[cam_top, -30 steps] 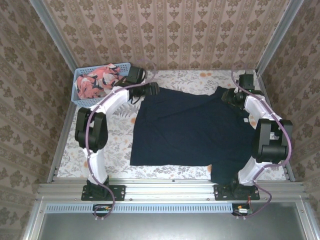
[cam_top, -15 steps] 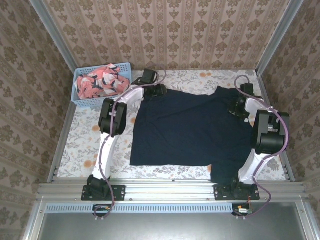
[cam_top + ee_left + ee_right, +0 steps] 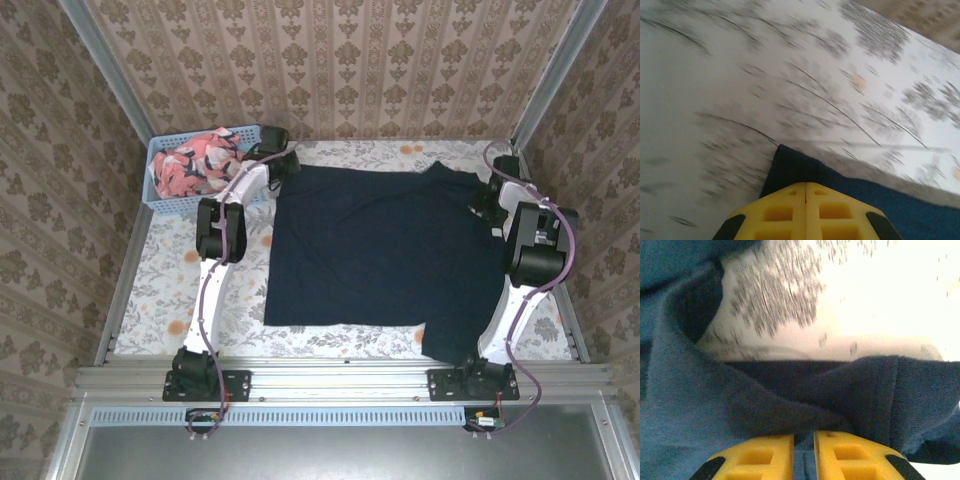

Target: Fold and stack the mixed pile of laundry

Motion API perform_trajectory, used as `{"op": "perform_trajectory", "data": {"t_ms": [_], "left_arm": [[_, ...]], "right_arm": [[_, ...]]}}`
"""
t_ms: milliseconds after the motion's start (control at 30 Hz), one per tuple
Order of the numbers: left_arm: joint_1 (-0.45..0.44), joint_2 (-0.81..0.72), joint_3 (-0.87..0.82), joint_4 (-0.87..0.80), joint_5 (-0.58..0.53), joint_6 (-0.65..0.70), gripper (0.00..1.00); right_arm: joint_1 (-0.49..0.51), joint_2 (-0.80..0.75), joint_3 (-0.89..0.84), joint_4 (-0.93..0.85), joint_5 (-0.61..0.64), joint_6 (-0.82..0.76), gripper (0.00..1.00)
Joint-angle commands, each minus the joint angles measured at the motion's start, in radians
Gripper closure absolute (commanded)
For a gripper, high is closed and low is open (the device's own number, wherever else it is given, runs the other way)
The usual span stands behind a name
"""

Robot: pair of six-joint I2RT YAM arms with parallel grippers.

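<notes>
A counter [image 3: 230,290] under a white floral cloth stands between damask-papered walls. A plain dark navy soft garment [image 3: 385,245] lies spread flat across its middle, reaching from the far edge almost to the near edge. A coral-pink garment with navy and white leaf-like print [image 3: 195,162] sits crumpled in a light blue perforated plastic basket [image 3: 248,131] at the far left corner.

The left end effector [image 3: 805,186] is pressed together on the navy cloth's far left corner. The right end effector [image 3: 804,436] pinches bunched navy fabric at the far right.

The right arm covers the garment's right edge. The left wrist view is smeared, and glare bleaches the counter in the right wrist view.
</notes>
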Motion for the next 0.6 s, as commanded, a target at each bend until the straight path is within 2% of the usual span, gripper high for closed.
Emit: {"op": "perform_trajectory", "data": {"t_ms": [0, 100, 167, 233, 300, 333, 467, 567], "left_arm": [[0.017, 0.04, 0.105, -0.144, -0.085, 0.049, 1.0], [0.026, -0.001, 0.088, -0.141, -0.082, 0.063, 1.0], [0.025, -0.053, 0.049, -0.117, -0.041, 0.074, 0.78], [0.019, -0.125, -0.01, -0.087, 0.023, 0.078, 0.55], [-0.001, -0.197, -0.072, -0.072, 0.075, 0.091, 0.38], [-0.013, -0.236, -0.114, -0.061, 0.09, 0.099, 0.33], [-0.088, -0.435, -0.39, 0.037, 0.127, 0.121, 0.32], [-0.127, -0.545, -0.618, 0.126, 0.113, 0.077, 0.39]], "right_arm": [[-0.018, 0.015, 0.082, -0.068, 0.026, 0.033, 0.81], [-0.021, -0.016, 0.072, -0.043, -0.043, 0.056, 0.76], [-0.008, -0.059, 0.044, -0.021, -0.083, 0.042, 0.72], [0.02, -0.125, 0.003, -0.024, -0.07, 0.012, 0.7], [0.044, -0.185, -0.05, -0.02, -0.076, 0.001, 0.68], [0.055, -0.206, -0.074, -0.017, -0.086, -0.001, 0.68], [0.082, -0.198, -0.119, -0.031, -0.143, 0.017, 0.68], [0.08, -0.114, -0.081, -0.051, -0.173, 0.053, 0.71]]}}
